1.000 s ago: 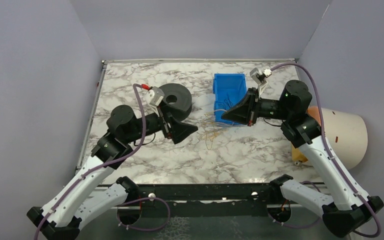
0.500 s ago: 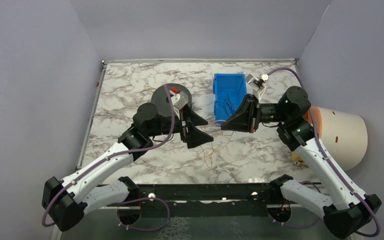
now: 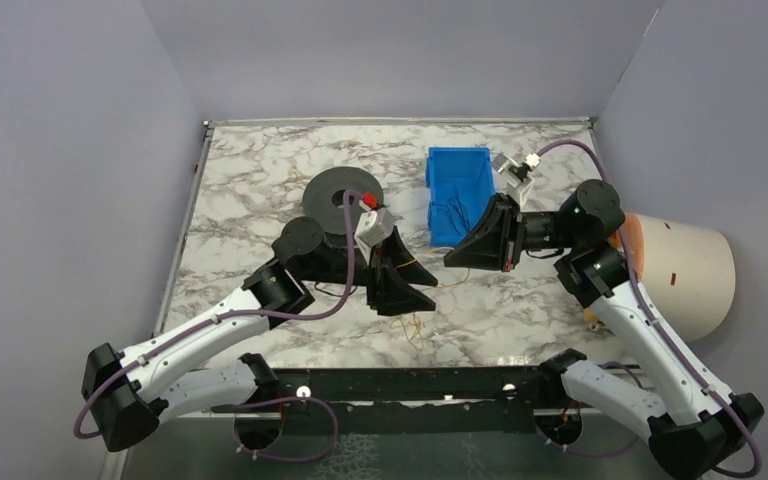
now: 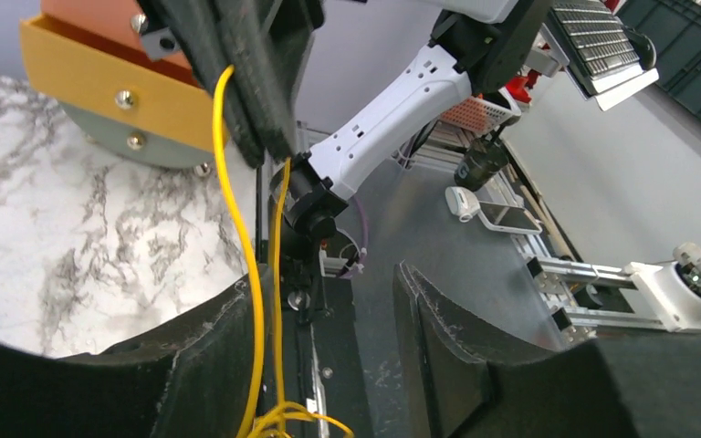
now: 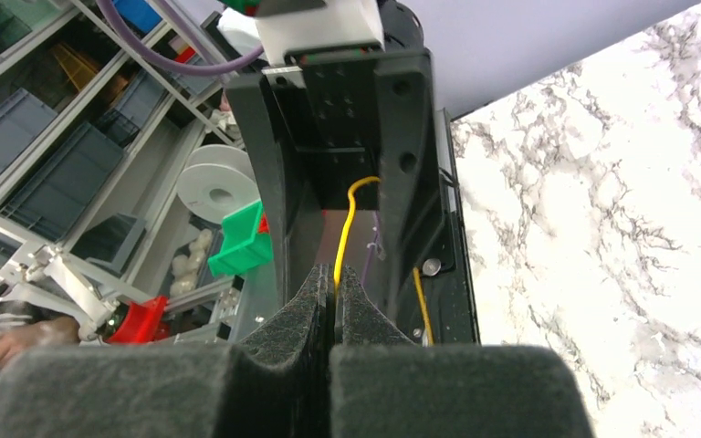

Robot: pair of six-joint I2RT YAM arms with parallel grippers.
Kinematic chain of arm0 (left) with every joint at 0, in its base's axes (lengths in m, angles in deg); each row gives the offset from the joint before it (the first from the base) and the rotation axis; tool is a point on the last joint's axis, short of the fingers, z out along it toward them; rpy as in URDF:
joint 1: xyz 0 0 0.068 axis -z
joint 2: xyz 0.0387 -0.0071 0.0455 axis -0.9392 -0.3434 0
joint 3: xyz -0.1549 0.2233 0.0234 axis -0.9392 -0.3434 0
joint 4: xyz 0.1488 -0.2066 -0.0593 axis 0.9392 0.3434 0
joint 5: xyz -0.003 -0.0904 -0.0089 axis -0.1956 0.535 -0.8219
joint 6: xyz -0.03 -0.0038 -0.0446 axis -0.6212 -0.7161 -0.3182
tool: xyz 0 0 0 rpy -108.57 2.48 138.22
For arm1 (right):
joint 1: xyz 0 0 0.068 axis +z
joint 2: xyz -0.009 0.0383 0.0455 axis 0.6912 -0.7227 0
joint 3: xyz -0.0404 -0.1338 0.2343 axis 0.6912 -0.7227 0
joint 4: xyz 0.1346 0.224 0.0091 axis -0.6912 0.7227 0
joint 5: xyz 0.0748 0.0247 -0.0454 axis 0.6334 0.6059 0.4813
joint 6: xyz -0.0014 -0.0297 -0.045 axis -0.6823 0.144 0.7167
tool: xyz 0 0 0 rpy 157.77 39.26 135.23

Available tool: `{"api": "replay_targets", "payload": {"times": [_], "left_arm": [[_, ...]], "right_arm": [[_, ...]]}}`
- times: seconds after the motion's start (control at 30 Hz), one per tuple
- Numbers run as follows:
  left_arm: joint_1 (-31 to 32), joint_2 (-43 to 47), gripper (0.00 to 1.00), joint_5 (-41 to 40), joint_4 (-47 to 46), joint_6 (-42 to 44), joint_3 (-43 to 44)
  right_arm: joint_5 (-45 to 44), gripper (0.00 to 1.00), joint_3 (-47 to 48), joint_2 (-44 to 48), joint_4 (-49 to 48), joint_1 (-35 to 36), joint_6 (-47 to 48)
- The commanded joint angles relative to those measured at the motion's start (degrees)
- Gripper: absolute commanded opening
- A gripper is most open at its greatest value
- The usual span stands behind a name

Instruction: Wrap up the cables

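Top: yellow cable (image 3: 440, 284) strung between right tool (image 3: 449, 258) tip and left tool (image 3: 420, 285). Loose cables (image 3: 415, 325) lie on the table (image 3: 260, 170), near side of left tool.
Left wrist: left tool fingers (image 4: 228, 319) apart, thick cable running lengthwise along one inner edge.
Right wrist only: right tool pads (image 5: 306, 301) together, clamped on the cable, which runs straight ahead.

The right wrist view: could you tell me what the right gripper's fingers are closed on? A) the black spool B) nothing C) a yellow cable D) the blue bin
C: the right gripper has its fingers pressed together on a yellow cable rising from between them.
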Motion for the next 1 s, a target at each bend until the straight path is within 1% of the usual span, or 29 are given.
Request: {"api": "replay_targets", "payload": {"times": [0.0, 0.23, 0.3, 0.37, 0.43, 0.57, 0.7, 0.97], "left_arm": [[0.3, 3.1, 0.50, 1.3, -2.8, 1.1, -0.8], [0.4, 4.7, 0.49, -0.7, -2.8, 1.0, -2.4], [0.3, 4.6, 0.41, -0.4, -2.9, 1.0, -2.4], [0.3, 4.2, 0.29, 0.3, -2.9, 1.0, -2.1], [0.4, 3.9, 0.22, 1.2, -2.9, 0.8, -1.9], [0.4, 4.2, 0.16, 3.4, -2.9, 0.3, -2.3], [0.7, 6.1, 0.10, 4.8, -2.8, -0.2, -4.3], [0.9, 11.5, 0.04, 5.1, -2.8, -2.1, -9.6]], "right_arm": [[0.8, 0.01, -2.0, 1.2, -1.4, 0.4, -0.1], [0.6, 0.01, -3.7, 1.9, -1.2, 0.5, 0.3], [0.4, 0.01, -3.9, 2.0, -1.1, 0.5, 0.3], [0.3, 0.01, -4.0, 2.1, -1.3, 0.5, 0.1], [-0.5, 0.01, -4.0, 2.4, -1.5, 0.5, -0.1], [-2.5, 0.01, -3.2, 2.9, -2.1, 0.5, -0.4], [-5.7, 0.01, -1.6, 3.5, -4.8, 0.5, -1.4], [-11.0, 0.01, 4.6, 2.3, -8.9, 0.5, -0.9]]}}
